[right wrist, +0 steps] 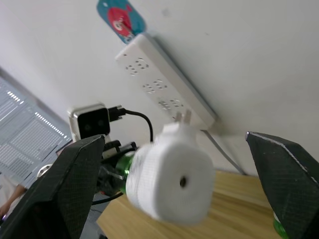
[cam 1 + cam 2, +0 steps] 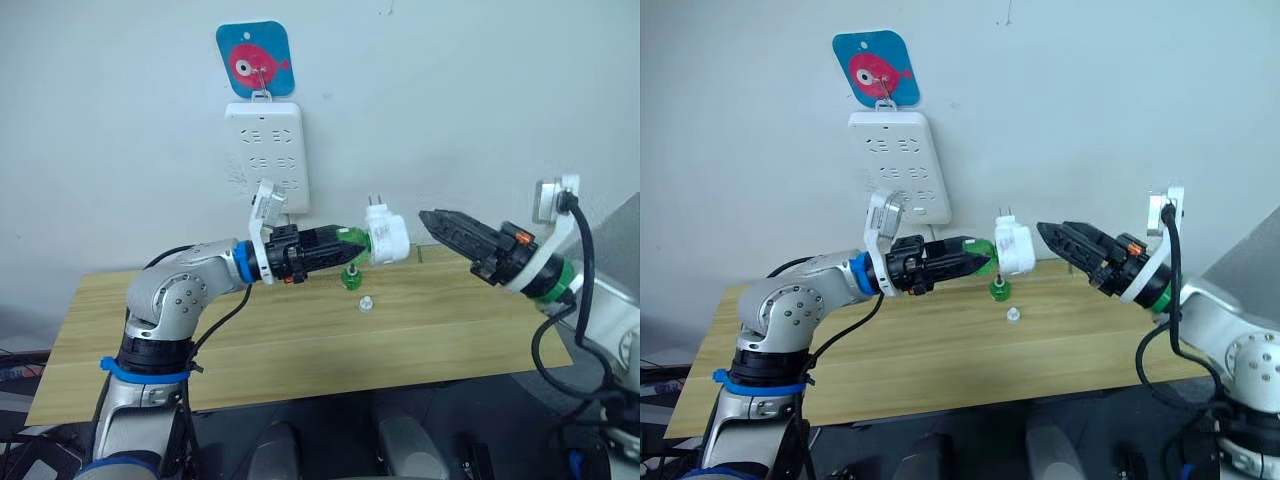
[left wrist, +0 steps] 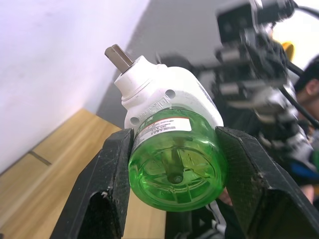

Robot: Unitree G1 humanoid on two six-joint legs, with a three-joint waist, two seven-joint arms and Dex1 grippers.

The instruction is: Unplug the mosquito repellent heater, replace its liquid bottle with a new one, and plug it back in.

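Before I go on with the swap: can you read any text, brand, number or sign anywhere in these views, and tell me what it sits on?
Label on the green liquid bottle, held between the left gripper fingers: printed lines with a red band, too small to read.
Mosquito repellent heater: embossed marks on the collar, not legible.
Blue hanging card above the wall power strip: a pink fish picture, no words.
Nothing else carries readable text.

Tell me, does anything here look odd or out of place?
The mosquito repellent heater isn't in the power strip; the left gripper holds it in mid-air by its green bottle. Another green bottle and a small clear cap sit loose on the table.
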